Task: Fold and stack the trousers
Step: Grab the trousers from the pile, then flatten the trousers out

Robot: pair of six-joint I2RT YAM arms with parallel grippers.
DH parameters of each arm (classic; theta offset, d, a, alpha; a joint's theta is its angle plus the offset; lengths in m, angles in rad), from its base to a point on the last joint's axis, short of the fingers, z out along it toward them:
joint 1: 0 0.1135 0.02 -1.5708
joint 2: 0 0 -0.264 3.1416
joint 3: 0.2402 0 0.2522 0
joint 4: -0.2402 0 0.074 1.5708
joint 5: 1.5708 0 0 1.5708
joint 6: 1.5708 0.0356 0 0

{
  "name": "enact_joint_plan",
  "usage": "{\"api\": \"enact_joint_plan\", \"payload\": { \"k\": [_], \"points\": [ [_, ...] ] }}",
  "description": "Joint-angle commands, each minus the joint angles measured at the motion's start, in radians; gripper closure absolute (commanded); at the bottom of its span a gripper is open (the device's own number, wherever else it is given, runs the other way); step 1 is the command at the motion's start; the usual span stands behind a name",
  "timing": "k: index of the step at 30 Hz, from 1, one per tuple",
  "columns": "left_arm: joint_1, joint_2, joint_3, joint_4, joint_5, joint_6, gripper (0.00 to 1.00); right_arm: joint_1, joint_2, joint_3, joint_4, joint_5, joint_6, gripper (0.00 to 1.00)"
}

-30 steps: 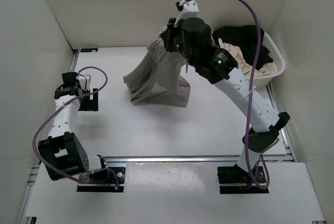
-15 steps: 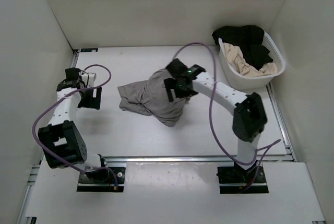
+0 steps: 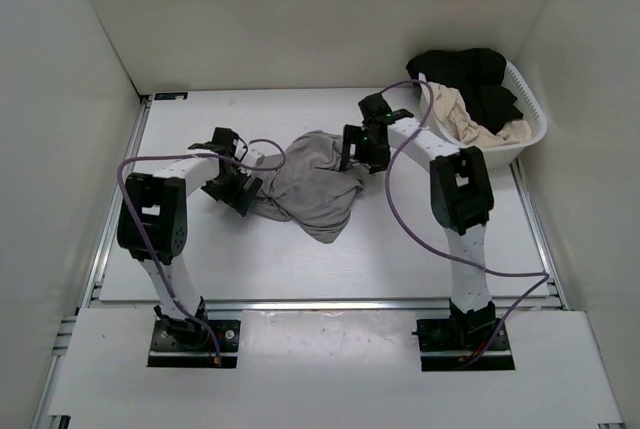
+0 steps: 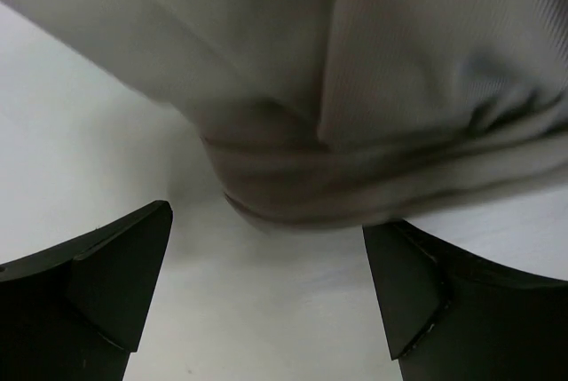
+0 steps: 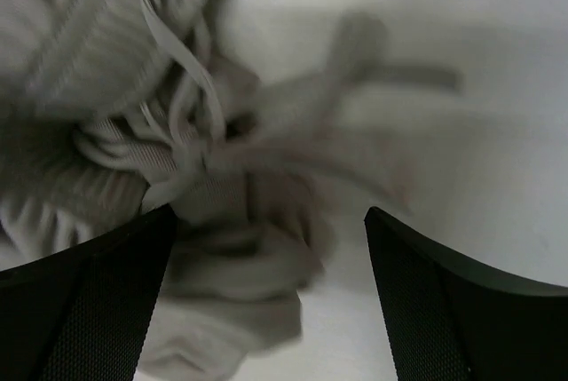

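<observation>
White laundry basket (image 3: pixel 533 114) at table's (image 3: pixel 400 239) far-right corner — black (image 3: pixel 470 74) and beige-cream garments (image 3: pixel 460 119) inside

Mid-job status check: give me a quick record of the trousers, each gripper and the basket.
trousers: crumpled heap mid-table, not folded
left gripper: open, at the heap's left edge, holding nothing
right gripper: open, at the heap's far right edge, holding nothing
drawstring: loose, seen in the right wrist view
basket: far right corner, holds black garment and beige garment
</observation>
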Motion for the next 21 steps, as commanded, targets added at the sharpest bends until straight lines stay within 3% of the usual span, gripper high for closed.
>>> {"api": "enact_joint_plan", "payload": {
  "k": [1, 3, 5, 6, 7, 8, 9, 10, 13, 16, 19, 21],
  "points": [
    [-0.035, 0.023, 0.109, 0.089, 0.046, -0.011, 0.0, -0.009, 0.087, 0.156, 0.012, -0.098, 0.001, 0.08],
    [-0.063, 0.064, 0.109, 0.098, 0.07, 0.001, 0.0, -0.009, 0.179, 0.262, -0.031, -0.13, 0.001, 0.1],
    [-0.096, 0.105, 0.109, 0.098, 0.07, 0.011, 0.0, -0.009, 0.222, 0.277, -0.058, -0.185, 0.01, 0.22],
    [-0.097, 0.118, 0.109, 0.098, 0.081, 0.011, 0.0, 0.003, 0.222, 0.277, -0.058, -0.195, 0.01, 0.3],
    [-0.107, 0.118, 0.1, 0.098, 0.098, 0.021, 0.0, 0.012, 0.222, 0.264, -0.058, -0.195, 0.01, 0.48],
    [-0.107, 0.132, 0.1, 0.098, 0.115, 0.021, 0.13, 0.012, 0.213, 0.248, -0.058, -0.195, 0.01, 0.61],
    [-0.107, 0.132, 0.09, 0.088, 0.127, 0.021, 0.56, 0.012, 0.201, 0.212, -0.058, -0.195, 0.01, 0.84],
    [-0.107, 0.132, 0.09, 0.088, 0.127, 0.009, 0.86, 0.012, 0.158, 0.19, -0.058, -0.178, 0.019, 1.0],
    [-0.107, 0.106, 0.09, 0.048, 0.063, -0.002, 0.86, 0.002, 0.01, 0.082, -0.058, -0.121, 0.019, 1.0],
    [-0.046, -0.007, 0.09, 0.022, 0.02, -0.023, 0.86, -0.009, -0.167, 0.034, -0.143, 0.049, 0.019, 1.0],
    [0.104, -0.165, 0.106, -0.036, -0.001, -0.006, 0.86, -0.03, -0.357, -0.031, -0.254, 0.162, 0.019, 1.0],
    [0.152, -0.265, 0.154, -0.088, -0.04, 0.024, 0.86, -0.055, -0.492, -0.084, -0.298, 0.144, 0.008, 1.0]
  ]
}}
